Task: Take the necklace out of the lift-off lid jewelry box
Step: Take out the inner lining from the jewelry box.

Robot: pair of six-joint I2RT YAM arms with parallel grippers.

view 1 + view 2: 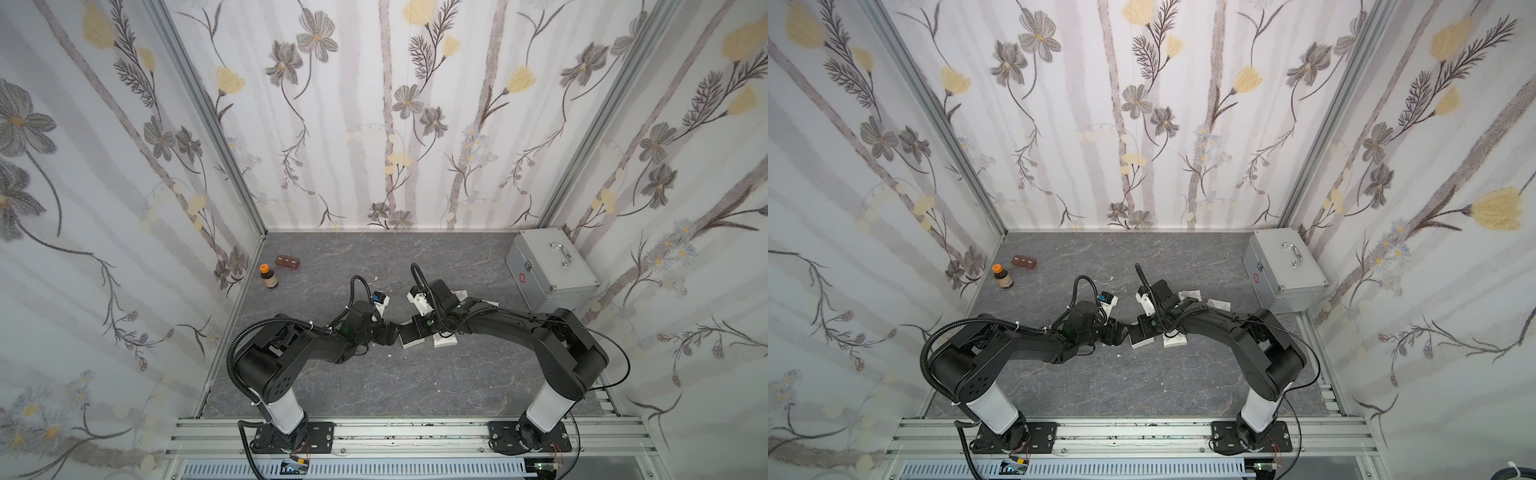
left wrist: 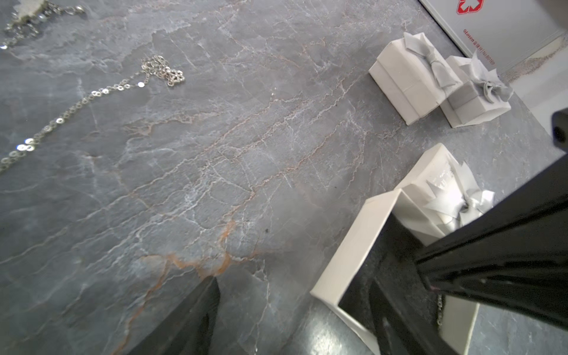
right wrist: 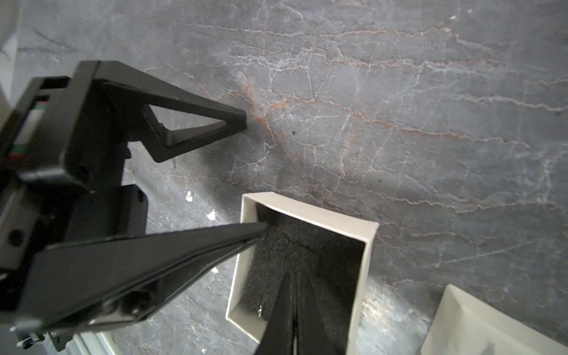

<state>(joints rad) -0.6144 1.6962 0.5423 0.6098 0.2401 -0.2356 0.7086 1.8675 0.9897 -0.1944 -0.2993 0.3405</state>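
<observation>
At the worktop's centre the open box is braced by the left gripper, jaws apart astride a wall, so the necklace inside can be lifted by the right gripper, jaws together, seemingly on its chain.

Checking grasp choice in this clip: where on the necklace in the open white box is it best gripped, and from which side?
Probably pinch the necklace by the short chain stretch showing beside the box wall; the rest is hidden. Come from above: the lid is off and the walls close every side. The chain is thin, so use fingertips; the right gripper is shut inside.
</observation>
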